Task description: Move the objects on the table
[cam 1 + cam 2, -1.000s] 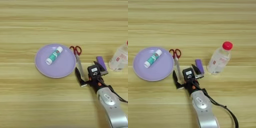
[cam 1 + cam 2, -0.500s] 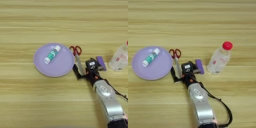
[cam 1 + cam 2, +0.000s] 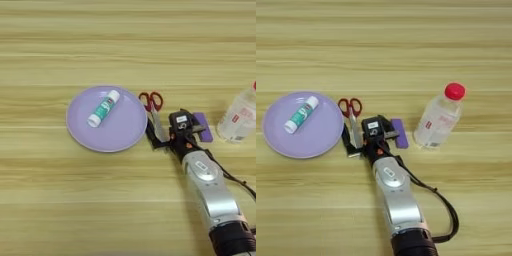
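On the surface (image 3: 60, 200), everything is placed from the lilac plate (image 3: 125, 135), which carries the glue stick (image 3: 103, 108). Just right of the plate lie the red-handled scissors (image 3: 152, 107), and I have the claw (image 3: 368, 137) spread over their blades. The purple block (image 3: 399, 133) and bottle (image 3: 437, 122) sit further right. My judgement: I should centre on the blades, then close squarely.

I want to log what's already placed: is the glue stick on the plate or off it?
On it: the glue stick lies flat inside the lilac plate.
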